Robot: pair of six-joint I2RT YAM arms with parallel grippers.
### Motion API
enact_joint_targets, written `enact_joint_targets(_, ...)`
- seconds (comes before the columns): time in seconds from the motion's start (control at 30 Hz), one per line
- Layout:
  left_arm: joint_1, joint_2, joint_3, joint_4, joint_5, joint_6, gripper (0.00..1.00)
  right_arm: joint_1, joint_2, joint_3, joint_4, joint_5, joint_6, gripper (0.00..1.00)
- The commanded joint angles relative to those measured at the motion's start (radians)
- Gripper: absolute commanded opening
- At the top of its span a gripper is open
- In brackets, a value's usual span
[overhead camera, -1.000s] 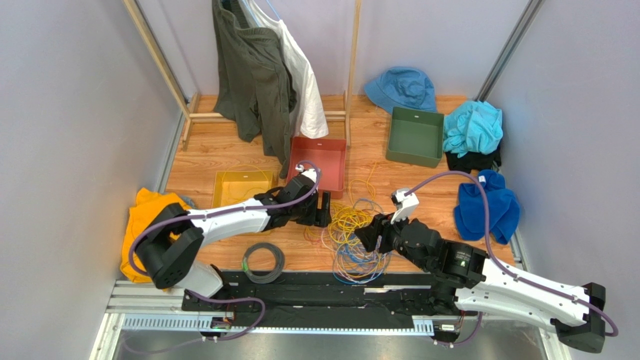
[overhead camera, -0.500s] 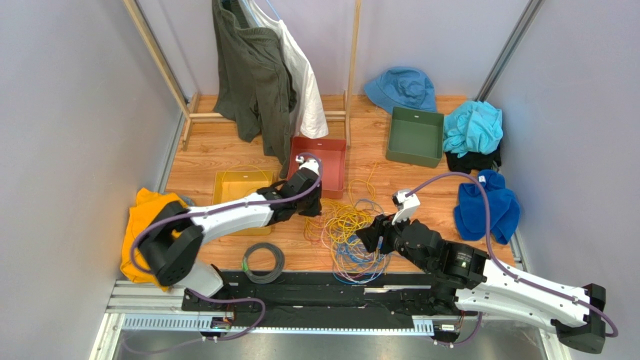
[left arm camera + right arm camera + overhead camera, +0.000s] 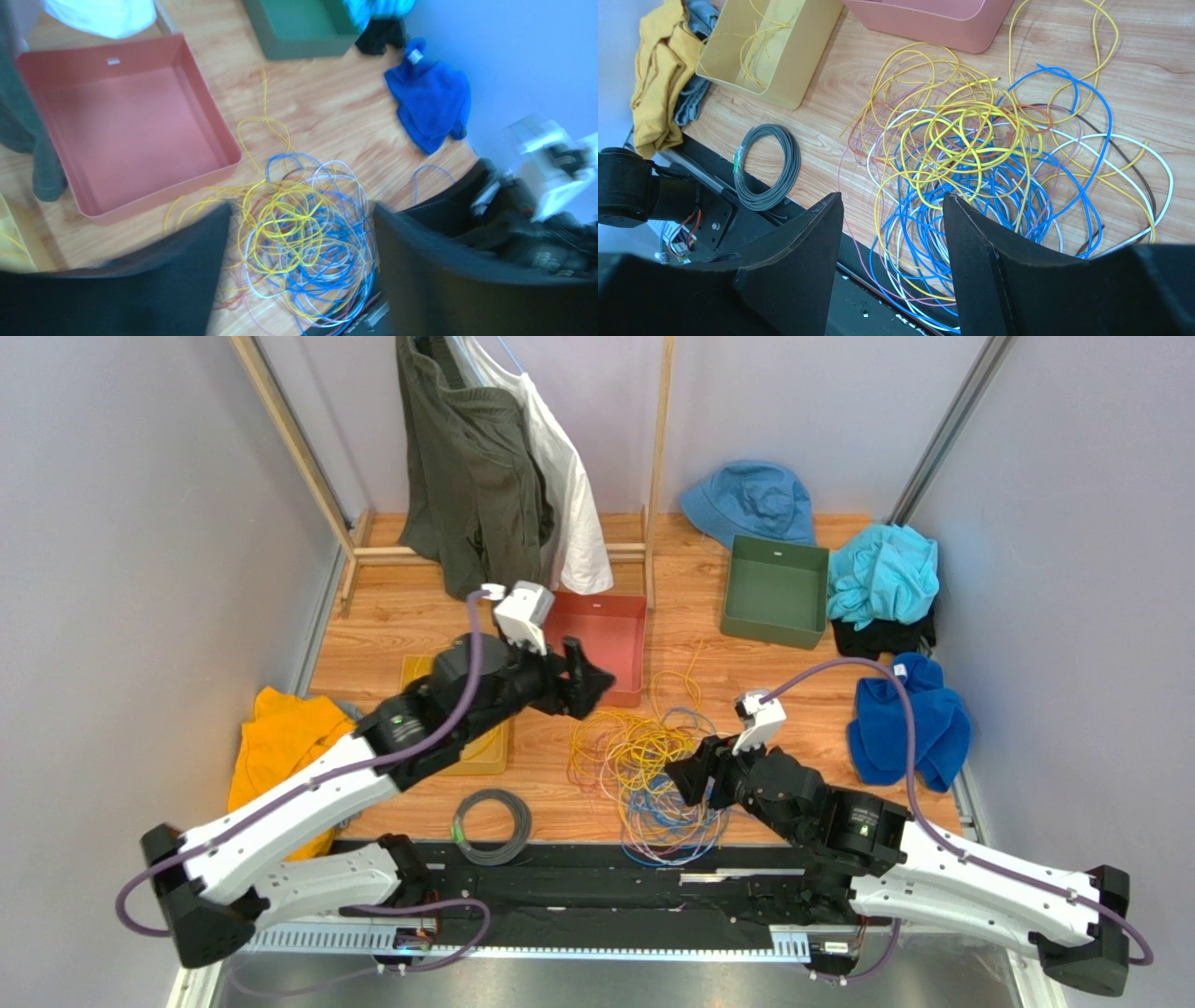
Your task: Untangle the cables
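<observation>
Near the worktop's (image 3: 1158, 77) front edge, the right claw (image 3: 891, 206) hangs partly open and empty over the cables (image 3: 962, 154), tangled on the wood. Farther back, the left claw (image 3: 300, 213) gapes empty above them, near the red tray (image 3: 214, 115).

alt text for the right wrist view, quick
A loose tangle of yellow, blue and white cables lies on the wooden table, framed by the dark fingers of the open right gripper. Farther off sit a yellow bin, a pink tray and a coiled grey ring.
</observation>
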Motion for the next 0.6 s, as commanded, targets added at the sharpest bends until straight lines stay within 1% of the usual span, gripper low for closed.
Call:
enact_joint_targets(0.0, -0.003, 0.189, -0.133, 0.049, 0.068, -0.054, 0.96, 0.002, 0.026, 0.056, -0.015, -0.029, 0.014, 0.57)
enact_joint_targets(0.07, -0.003, 0.231, -0.192, 0.140, 0.050, -0.074, 0.97, 0.002, 0.022, 0.062, -0.046, -0.032, 0.017, 0.57)
enact_joint_targets(0.17, 0.000, 0.320, -0.203, 0.183, 0.018, -0.080, 0.97, 0.002, -0.014, 0.052, -0.060, -0.025, 0.016, 0.56)
enact_joint_targets(0.23, 0.009, 0.387, -0.194, 0.203, 0.015, -0.077, 0.92, 0.002, -0.037, 0.042, -0.060, -0.017, 0.010, 0.56)
enact_joint_targets(0.27, 0.014, 0.406, -0.192, 0.212, 0.019, -0.079, 0.86, 0.002, -0.043, 0.039, -0.061, -0.012, 0.007, 0.56)
enact_joint_targets(0.33, 0.032, 0.457, -0.192, 0.241, 0.027, -0.085, 0.83, 0.002, -0.048, 0.038, -0.063, -0.008, 0.004, 0.56)
enact_joint_targets(0.37, 0.037, 0.472, -0.193, 0.252, 0.033, -0.093, 0.79, 0.002, -0.049, 0.038, -0.064, -0.006, -0.002, 0.56)
enact_joint_targets(0.57, 0.054, 0.585, -0.180, 0.326, 0.076, -0.099, 0.71, 0.002, -0.029, 0.044, -0.064, 0.005, -0.021, 0.56)
